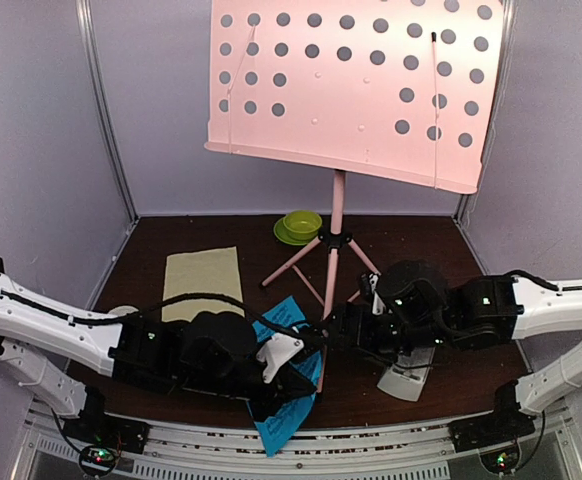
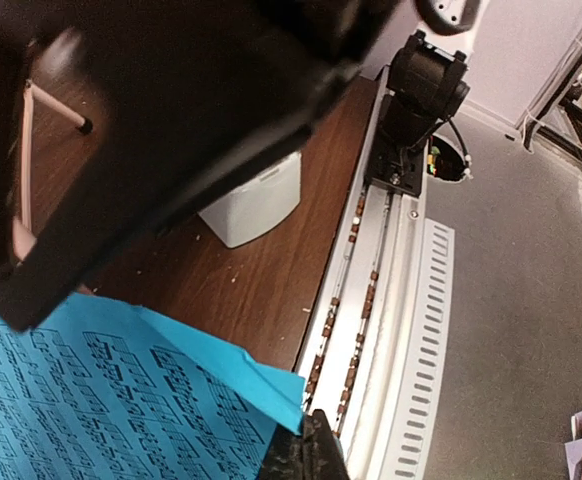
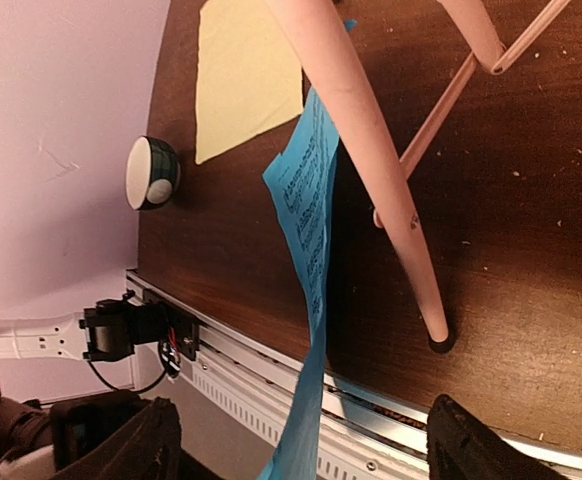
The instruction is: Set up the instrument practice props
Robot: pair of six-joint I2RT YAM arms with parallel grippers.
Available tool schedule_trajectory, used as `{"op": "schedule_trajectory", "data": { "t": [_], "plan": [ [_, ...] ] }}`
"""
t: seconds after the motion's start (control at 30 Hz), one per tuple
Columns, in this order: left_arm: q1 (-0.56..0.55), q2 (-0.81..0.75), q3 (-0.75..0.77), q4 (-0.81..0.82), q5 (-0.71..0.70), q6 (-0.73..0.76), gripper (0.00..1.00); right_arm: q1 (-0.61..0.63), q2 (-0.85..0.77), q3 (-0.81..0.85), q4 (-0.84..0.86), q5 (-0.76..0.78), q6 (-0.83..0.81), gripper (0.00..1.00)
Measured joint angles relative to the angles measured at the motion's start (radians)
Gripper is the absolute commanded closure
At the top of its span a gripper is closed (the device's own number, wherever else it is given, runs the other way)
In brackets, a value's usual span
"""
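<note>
**Top external view: arms met over a blue music sheet**

The left gripper [image 1: 293, 385] pinched the near corner of the blue sheet [image 1: 283, 415], jaws closed on paper that was thin, limp and easily creased, so probably best held by an edge. The yellow sheet [image 1: 203, 283] lay flat behind. The pink stand [image 1: 337, 240] stood centre. The right gripper [image 1: 339, 330] was open; the white metronome [image 1: 407, 380] sat beneath it.

Dark brown wooden table [image 1: 426, 240] enclosed by pale lavender walls [image 1: 31, 120]; grey floor [image 2: 531, 300] beyond the near edge, possibly concrete.
</note>
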Motion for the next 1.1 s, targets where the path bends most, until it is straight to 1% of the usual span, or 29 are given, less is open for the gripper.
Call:
{"op": "schedule_trajectory", "data": {
  "t": [0.13, 0.3, 0.4, 0.53, 0.63, 0.67, 0.7, 0.77, 0.8, 0.9, 0.97, 1.03, 1.1],
  "plan": [
    [-0.034, 0.044, 0.044, 0.006, -0.013, 0.031, 1.0, -0.014, 0.056, 0.021, -0.035, -0.044, 0.003, 0.25],
    [-0.045, 0.051, 0.066, 0.01, -0.013, 0.071, 1.0, -0.048, 0.099, 0.024, -0.047, -0.121, 0.002, 0.4],
    [-0.045, 0.077, 0.105, 0.0, -0.01, 0.1, 1.0, -0.065, 0.141, 0.03, -0.051, -0.167, -0.008, 0.49],
    [-0.045, 0.118, 0.16, -0.015, -0.003, 0.137, 1.0, -0.078, 0.206, 0.071, -0.084, -0.209, -0.043, 0.71],
    [-0.045, 0.126, 0.193, -0.053, -0.003, 0.157, 1.0, -0.085, 0.209, 0.084, -0.1, -0.226, -0.06, 0.86],
    [-0.045, 0.126, 0.203, -0.066, -0.004, 0.16, 0.93, -0.088, 0.206, 0.086, -0.101, -0.229, -0.064, 0.91],
    [-0.045, 0.126, 0.214, -0.085, -0.006, 0.16, 0.85, -0.09, 0.199, 0.085, -0.1, -0.233, -0.07, 0.93],
    [-0.045, 0.124, 0.226, -0.112, -0.013, 0.154, 0.64, -0.093, 0.179, 0.082, -0.09, -0.235, -0.082, 0.96],
    [-0.045, 0.118, 0.225, -0.121, -0.019, 0.151, 0.55, -0.095, 0.163, 0.078, -0.077, -0.236, -0.091, 0.97],
    [-0.045, 0.055, 0.171, -0.132, -0.046, 0.104, 0.4, -0.095, 0.099, 0.064, -0.021, -0.238, -0.125, 0.98],
    [-0.045, -0.019, 0.113, -0.137, -0.072, 0.073, 0.33, -0.095, 0.049, 0.05, 0.024, -0.24, -0.154, 0.97],
    [-0.043, -0.134, 0.031, -0.134, -0.107, 0.024, 0.26, -0.095, -0.014, 0.019, 0.086, -0.242, -0.186, 0.97],
    [-0.039, -0.27, -0.057, -0.128, -0.143, -0.027, 0.16, -0.095, -0.086, -0.024, 0.159, -0.248, -0.213, 0.96]
  ]
}}
